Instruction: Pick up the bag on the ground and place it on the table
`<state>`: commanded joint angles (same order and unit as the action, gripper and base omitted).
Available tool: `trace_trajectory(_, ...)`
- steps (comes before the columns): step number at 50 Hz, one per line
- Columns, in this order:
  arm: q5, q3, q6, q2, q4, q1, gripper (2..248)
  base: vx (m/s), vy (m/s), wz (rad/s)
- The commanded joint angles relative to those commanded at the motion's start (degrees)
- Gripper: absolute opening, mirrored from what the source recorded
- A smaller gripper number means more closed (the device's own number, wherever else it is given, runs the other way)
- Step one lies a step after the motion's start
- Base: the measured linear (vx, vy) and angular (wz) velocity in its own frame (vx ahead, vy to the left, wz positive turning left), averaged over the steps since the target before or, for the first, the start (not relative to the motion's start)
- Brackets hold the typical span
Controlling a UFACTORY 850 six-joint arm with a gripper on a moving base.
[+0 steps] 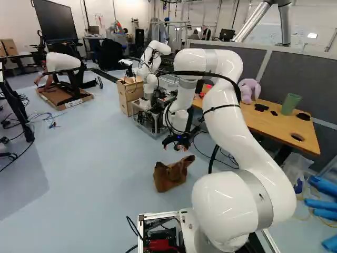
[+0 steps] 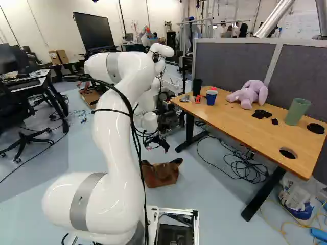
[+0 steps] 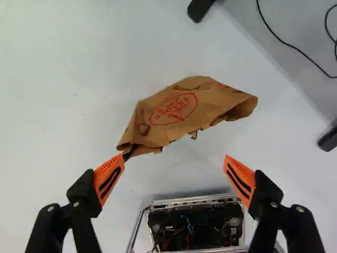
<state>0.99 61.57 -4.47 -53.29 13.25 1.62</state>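
In the left base view my gripper [image 1: 178, 141] hangs above the floor, just behind and above the brown paper bag [image 1: 171, 174]. The bag [image 2: 161, 173] lies crumpled on the floor, left of the table [image 2: 225, 109] in the right base view. Seen from the wrist, the gripper [image 3: 174, 176] has its orange-padded fingers wide apart with nothing between them. The bag [image 3: 184, 108] lies ahead of the fingertips and lower down, one end near one fingertip in that view.
On the table stand a purple plush toy [image 2: 249, 94], a green cup [image 2: 297, 111] and a blue cup [image 2: 211, 97]. Another robot [image 1: 150, 63] stands beyond my arm. Cables [image 2: 245, 166] lie under the table. The base frame [image 3: 197, 203] shows near the fingers in the wrist view.
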Motion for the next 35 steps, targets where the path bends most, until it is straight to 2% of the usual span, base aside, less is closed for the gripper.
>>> trace_trajectory(35,0.0,5.4,-20.9,-7.7,0.0,0.0,247,0.000,0.000,0.000)
